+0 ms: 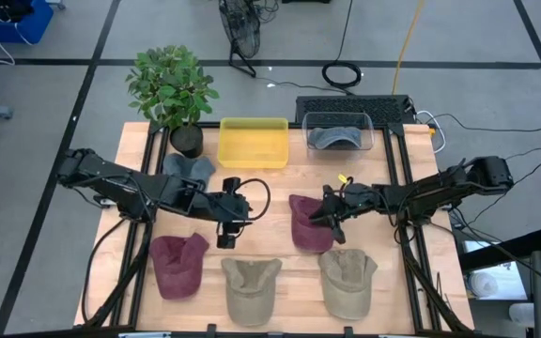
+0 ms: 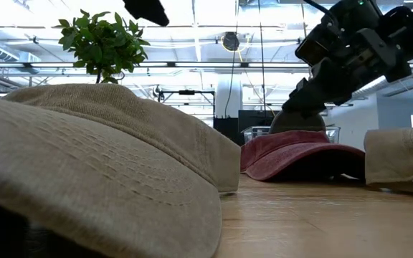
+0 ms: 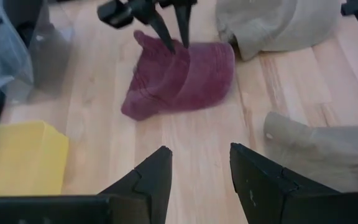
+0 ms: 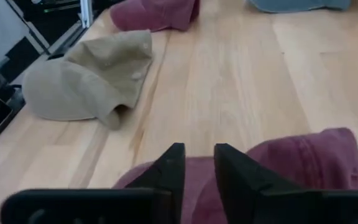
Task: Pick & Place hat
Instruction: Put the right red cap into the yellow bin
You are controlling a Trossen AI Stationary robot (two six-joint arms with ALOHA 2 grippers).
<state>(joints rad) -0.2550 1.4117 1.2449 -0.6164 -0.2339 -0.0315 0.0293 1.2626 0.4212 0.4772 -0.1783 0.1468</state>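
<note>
My right gripper (image 1: 332,223), fingers narrowly apart, sits on the maroon hat (image 1: 308,223); my left gripper (image 1: 227,233) hangs part open, mid-table.

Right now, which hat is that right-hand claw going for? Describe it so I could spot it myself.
Start at the clear bin at the table's back right and come toward the front: the first hat is the maroon hat, under the right gripper. The other maroon hat lies front left, and the two front hats beside it are tan.

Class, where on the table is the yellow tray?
In the high view, the yellow tray lies at the table's far edge, between the potted plant and the clear bin.
</note>
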